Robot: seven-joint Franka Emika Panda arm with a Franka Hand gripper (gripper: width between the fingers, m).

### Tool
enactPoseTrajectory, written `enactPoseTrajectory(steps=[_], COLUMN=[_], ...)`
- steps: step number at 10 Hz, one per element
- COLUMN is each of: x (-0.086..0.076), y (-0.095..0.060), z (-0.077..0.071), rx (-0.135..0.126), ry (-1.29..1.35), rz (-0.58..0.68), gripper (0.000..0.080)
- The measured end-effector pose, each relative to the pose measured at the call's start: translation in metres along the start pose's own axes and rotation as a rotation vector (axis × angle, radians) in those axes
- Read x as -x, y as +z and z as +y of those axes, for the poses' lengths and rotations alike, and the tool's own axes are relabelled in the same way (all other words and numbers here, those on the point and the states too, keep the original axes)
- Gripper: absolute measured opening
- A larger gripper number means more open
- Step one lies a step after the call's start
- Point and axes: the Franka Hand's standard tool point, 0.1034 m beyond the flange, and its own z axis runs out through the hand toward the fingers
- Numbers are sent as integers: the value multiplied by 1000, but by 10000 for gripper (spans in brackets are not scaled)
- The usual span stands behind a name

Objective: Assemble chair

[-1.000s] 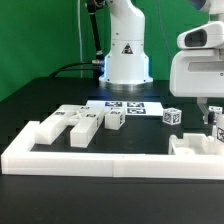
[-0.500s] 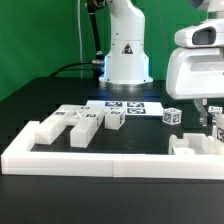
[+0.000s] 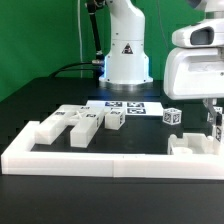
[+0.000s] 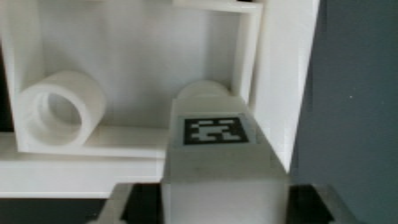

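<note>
My gripper (image 3: 216,126) is at the exterior view's right, low over a white chair part (image 3: 192,146) that lies in the corner of the border rail. In the wrist view the gripper (image 4: 222,203) is closing on a white tagged bar (image 4: 221,150), and its dark fingers (image 4: 135,206) are on both sides of the bar. Beyond the bar lies a white framed slab (image 4: 178,60) with a white round piece (image 4: 61,110) on it. Several more white tagged chair parts (image 3: 78,123) lie at the exterior view's left. A small tagged cube (image 3: 173,116) stands alone.
The long white border rail (image 3: 90,160) runs along the front. The marker board (image 3: 125,106) lies in front of the robot base (image 3: 126,60). The table top is black with a green backdrop behind.
The gripper has shifted slightly toward the exterior view's left and its fingers have drawn in around the bar. The loose parts at the left have not moved.
</note>
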Motion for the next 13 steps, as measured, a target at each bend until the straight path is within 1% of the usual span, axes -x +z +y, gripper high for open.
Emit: enactPoseTrajectory(steps=[1,2,4,5,6,9,10,11,12,13], x=[0,0,1,1,2,2,2,4,12,24], y=[0,0,-1,-1,-1,-1,-4,-14,-22,-29], z=[0,0,7,8,13,16,15,12,13,16], rx=[0,-2,10,13,22,25,24,18,13,12], ry=[41,167,332,377,441,461,460,457,455,446], rz=[0,1,-10,-12,-14,-14,-14,-11,-6,-14], gripper=[287,287,287,287,288,290,466,585,585,636])
